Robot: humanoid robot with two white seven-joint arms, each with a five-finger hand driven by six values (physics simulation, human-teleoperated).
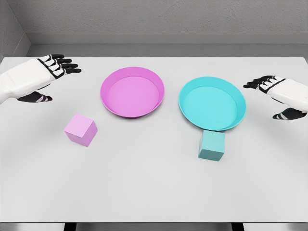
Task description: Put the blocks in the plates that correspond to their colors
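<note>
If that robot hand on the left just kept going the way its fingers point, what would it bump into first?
Probably the round pink plate. The left robot hand hangs open with its fingers aimed right, toward the plate's rim. It may be hovering above the white table, so it could pass over the rim; height is hard to judge from this view.

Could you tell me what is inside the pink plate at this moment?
Nothing lies inside the pink plate; its bare floor shows. The pink block sits on the table in front of it. The near wall hides only a thin strip of the floor.
</note>
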